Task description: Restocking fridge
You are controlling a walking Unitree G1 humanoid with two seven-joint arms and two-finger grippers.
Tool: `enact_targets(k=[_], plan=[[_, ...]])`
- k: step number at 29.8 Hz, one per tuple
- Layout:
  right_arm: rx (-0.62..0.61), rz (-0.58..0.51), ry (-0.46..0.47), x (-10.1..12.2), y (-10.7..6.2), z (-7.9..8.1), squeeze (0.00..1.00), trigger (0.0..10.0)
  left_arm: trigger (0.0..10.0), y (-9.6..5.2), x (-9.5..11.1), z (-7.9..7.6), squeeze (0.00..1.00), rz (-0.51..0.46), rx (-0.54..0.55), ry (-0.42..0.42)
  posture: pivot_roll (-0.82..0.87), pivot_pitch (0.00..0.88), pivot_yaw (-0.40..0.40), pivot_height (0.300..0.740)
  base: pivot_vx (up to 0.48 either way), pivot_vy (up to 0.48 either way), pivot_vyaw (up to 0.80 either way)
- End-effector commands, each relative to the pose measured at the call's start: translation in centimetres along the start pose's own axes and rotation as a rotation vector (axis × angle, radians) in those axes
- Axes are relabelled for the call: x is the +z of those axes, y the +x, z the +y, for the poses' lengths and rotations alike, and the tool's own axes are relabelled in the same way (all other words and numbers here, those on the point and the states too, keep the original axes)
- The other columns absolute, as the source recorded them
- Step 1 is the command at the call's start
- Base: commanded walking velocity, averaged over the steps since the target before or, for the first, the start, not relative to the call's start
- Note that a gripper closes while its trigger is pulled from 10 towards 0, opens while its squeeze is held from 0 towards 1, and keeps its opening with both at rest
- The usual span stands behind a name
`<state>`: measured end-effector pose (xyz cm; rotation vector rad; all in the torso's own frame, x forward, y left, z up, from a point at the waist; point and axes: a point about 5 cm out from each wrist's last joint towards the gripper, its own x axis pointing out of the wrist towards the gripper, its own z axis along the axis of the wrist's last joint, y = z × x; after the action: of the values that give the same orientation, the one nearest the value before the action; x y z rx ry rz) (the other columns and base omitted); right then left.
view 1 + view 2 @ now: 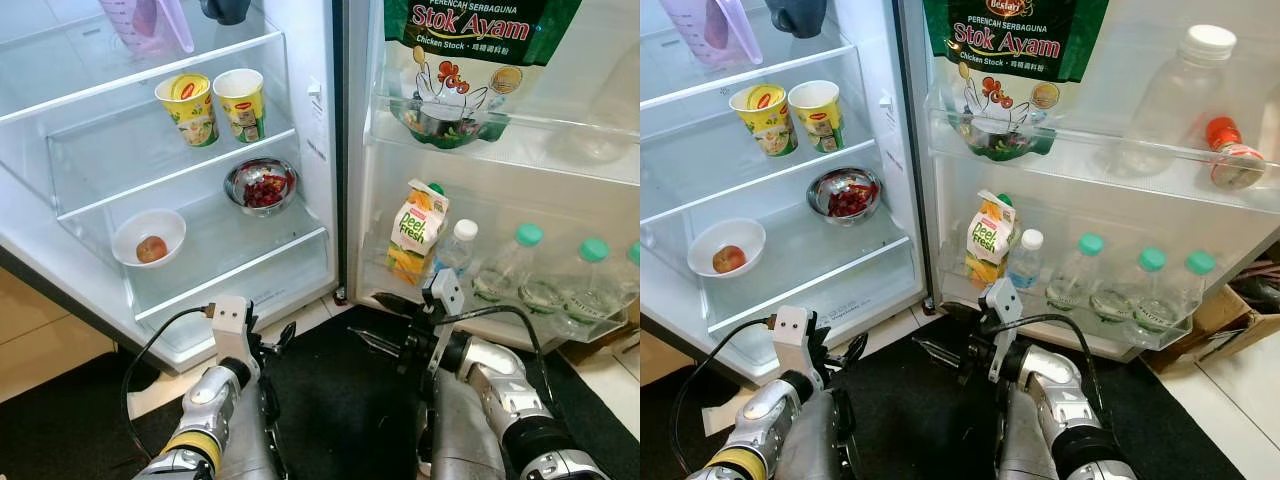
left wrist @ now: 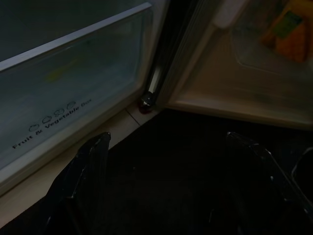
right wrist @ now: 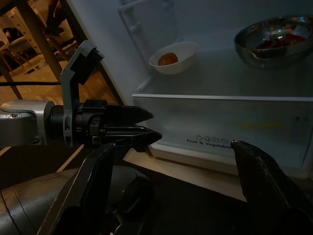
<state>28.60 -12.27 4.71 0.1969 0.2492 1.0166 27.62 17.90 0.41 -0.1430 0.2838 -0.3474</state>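
Note:
The fridge stands open. On its shelves are two yellow noodle cups [image 1: 212, 104], a steel bowl of red food [image 1: 261, 186] and a white bowl holding a fruit [image 1: 148, 238]. The door rack holds a juice carton [image 1: 416, 232], a small bottle [image 1: 456, 246] and several green-capped bottles [image 1: 515, 265]. A chicken stock pouch [image 1: 468, 62] hangs in the upper door rack. My left gripper [image 1: 275, 345] is open and empty, low before the vegetable drawer [image 2: 68, 93]. Open too, my right gripper [image 1: 365, 316] hovers below the juice carton with nothing in it.
A black mat [image 1: 340, 400] lies on the floor under both arms. A pink jug [image 1: 150, 25] stands on the top shelf. In the upper door rack a clear bottle [image 1: 1175, 95] and a red-capped jar [image 1: 1232, 155] lie. Cardboard [image 1: 1230, 315] sits at the right.

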Motion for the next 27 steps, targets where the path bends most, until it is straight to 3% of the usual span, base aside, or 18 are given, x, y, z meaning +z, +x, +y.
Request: enact_targets(k=[1, 12, 16, 27], plan=[[0.000, 0.030, 0.047, -1.2, -0.2, 0.3, 0.00, 10.0, 10.0, -0.3, -0.5, 0.2, 0.00, 0.026, 0.004, -0.022, -0.01, 0.104, 0.026, 0.535, 0.000, 0.000, 0.00], [-0.039, 0.065, 0.084, -2.2, -0.9, -0.2, 0.00, 10.0, 10.0, -1.1, -2.0, 0.5, 0.00, 0.098, 0.031, -0.045, -0.02, 0.071, 0.023, 0.565, 0.000, 0.000, 0.00], [-0.090, 0.107, 0.118, -3.8, -2.1, -0.5, 0.00, 10.0, 10.0, -1.8, -3.4, 0.4, 0.00, 0.159, 0.044, -0.076, -0.02, 0.049, 0.022, 0.580, 0.000, 0.000, 0.00], [-0.165, 0.165, 0.186, -5.9, -3.0, -0.4, 0.00, 10.0, 10.0, -2.3, -3.8, 1.0, 0.00, 0.201, 0.078, -0.079, -0.02, 0.037, 0.034, 0.620, 0.000, 0.000, 0.00]])
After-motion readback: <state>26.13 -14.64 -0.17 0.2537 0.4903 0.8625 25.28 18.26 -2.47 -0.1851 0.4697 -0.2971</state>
